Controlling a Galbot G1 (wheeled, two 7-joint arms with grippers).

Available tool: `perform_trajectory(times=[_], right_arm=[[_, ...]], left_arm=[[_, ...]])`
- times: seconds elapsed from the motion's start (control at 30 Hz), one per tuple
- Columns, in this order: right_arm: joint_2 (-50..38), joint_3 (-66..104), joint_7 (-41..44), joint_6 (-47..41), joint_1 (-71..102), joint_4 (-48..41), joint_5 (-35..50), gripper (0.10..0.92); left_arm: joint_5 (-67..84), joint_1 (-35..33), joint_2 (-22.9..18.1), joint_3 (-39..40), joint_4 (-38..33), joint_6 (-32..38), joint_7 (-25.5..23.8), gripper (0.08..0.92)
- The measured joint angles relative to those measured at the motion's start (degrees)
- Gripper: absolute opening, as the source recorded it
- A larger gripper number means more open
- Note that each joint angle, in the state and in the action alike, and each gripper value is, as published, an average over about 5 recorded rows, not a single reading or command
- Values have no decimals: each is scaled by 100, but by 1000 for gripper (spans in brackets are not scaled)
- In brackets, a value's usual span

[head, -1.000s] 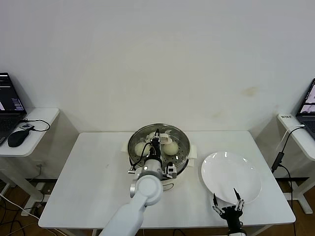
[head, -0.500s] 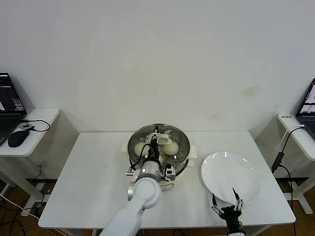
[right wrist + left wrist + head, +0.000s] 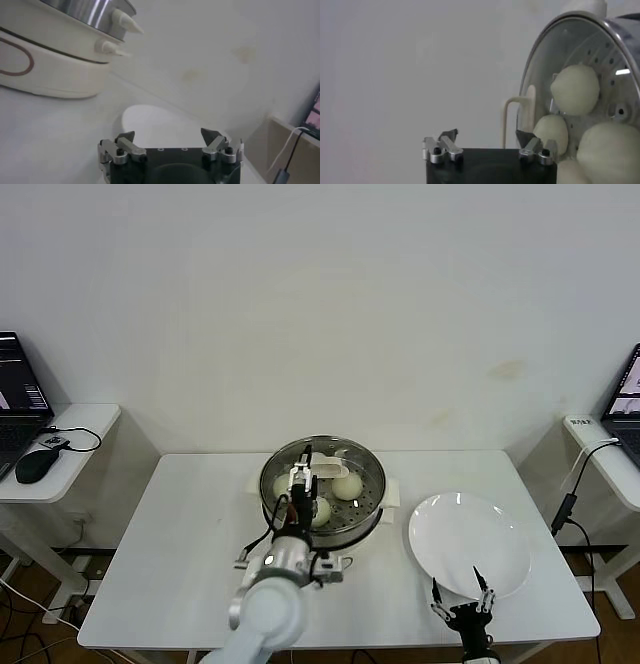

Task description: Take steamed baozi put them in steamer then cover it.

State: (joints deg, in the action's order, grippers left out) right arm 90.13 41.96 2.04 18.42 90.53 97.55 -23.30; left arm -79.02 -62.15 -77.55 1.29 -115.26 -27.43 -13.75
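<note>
The steamer is a shiny steel pot on a cream base at the middle of the white table. Several cream-white baozi lie on its perforated tray, one at the right and one at the front. My left gripper hangs open and empty over the steamer's left front part. In the left wrist view the gripper is open beside the steamer rim, with baozi inside. My right gripper is open and empty at the table's front edge.
A flat white plate lies bare to the right of the steamer, just beyond the right gripper; it also shows in the right wrist view. Side desks with laptops stand at far left and far right.
My left arm has drawn back toward the table's front and left, so the gripper sits lower over the steamer. A baozi at the front of the tray now shows. The right arm has not moved.
</note>
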Motion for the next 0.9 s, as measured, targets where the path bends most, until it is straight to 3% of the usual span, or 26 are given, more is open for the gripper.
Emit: perform_trajectory(times=[0.17,0.43,0.63,0.9], right_arm=[[-49,-80,22,53,45,36,148,823],[-207,-355,52,76,172,227,672,823],[-485,-478,188,-113,431,497,1202,823],[-868,-439,408,-515,805,866,1784,823]], left_arm=[[972,-778,291,-583,-608,410,697,823],[3834,-2297,608,-1997,-777,2023,1785,823],[6038,-3258,656,-2510,-850,2851,2128,823],[7933,-3885,515,-2726,-620,3536,2294,823]])
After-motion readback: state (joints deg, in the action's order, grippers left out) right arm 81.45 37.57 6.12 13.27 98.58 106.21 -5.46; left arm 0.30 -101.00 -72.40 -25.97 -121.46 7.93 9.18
